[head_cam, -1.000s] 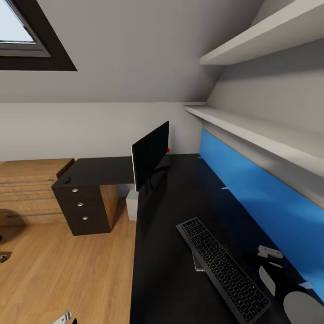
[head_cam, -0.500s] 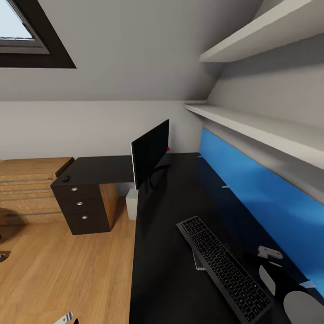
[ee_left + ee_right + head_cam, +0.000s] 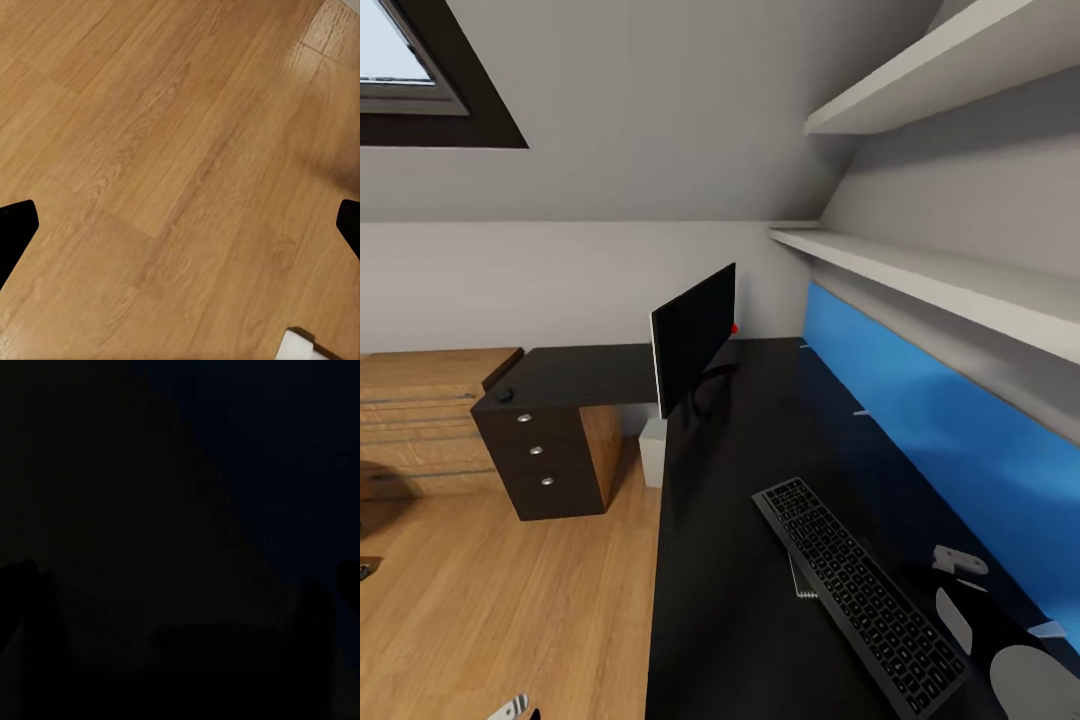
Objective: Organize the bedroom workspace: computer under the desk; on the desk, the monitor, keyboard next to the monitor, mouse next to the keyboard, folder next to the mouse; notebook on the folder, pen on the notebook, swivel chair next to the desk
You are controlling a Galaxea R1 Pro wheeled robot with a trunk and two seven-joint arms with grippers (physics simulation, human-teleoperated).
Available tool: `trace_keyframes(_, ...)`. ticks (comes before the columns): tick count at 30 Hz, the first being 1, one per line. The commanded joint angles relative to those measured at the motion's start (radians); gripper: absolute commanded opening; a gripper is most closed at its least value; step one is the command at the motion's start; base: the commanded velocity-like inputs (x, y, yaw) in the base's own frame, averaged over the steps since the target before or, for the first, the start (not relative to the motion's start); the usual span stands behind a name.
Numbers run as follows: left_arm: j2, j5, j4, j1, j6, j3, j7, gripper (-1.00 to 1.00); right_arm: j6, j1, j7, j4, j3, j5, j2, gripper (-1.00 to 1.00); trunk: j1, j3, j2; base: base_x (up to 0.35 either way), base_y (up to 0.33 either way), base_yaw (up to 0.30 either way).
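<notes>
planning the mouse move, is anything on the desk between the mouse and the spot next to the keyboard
Yes: the monitor stands on the desk between the mouse, at the far wing's end over the drawers, and the keyboard. Otherwise that stretch of desktop looks bare.

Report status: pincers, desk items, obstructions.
Left pincer open over wood floor. Right pincer state unreadable, view dark. Keyboard and monitor on desk, mouse on far wing. Notebook partly under keyboard.
</notes>
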Motion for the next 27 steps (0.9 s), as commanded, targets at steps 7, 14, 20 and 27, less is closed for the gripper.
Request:
trace_keyframes(7,0.0,0.004,0.001,0.0,-0.002,-0.003,0.002,1.0,0.012,0.001,-0.006,0.006,0.002,-0.005,0.0,1.0,0.0,-0.001,-0.001,0.0,0.0,0.0)
trace_keyframes(14,0.001,0.003,0.007,0.0,-0.002,-0.003,0.0,1.0,0.012,0.001,-0.006,0.006,0.002,-0.005,0.0,1.0,0.0,-0.001,-0.001,0.0,0.0,0.0)
trace_keyframes(20,0.001,0.003,0.015,0.0,-0.004,-0.004,0.0,1.0,0.012,0.001,-0.006,0.006,0.002,-0.005,0.001,1.0,0.0,-0.001,-0.001,-0.013,0.0,0.0)
trace_keyframes(27,0.001,0.003,0.017,0.0,-0.004,-0.003,-0.001,1.0,0.011,0.001,-0.006,0.006,0.002,-0.003,0.001,1.0,0.0,-0.001,-0.001,-0.153,0.0,0.0)
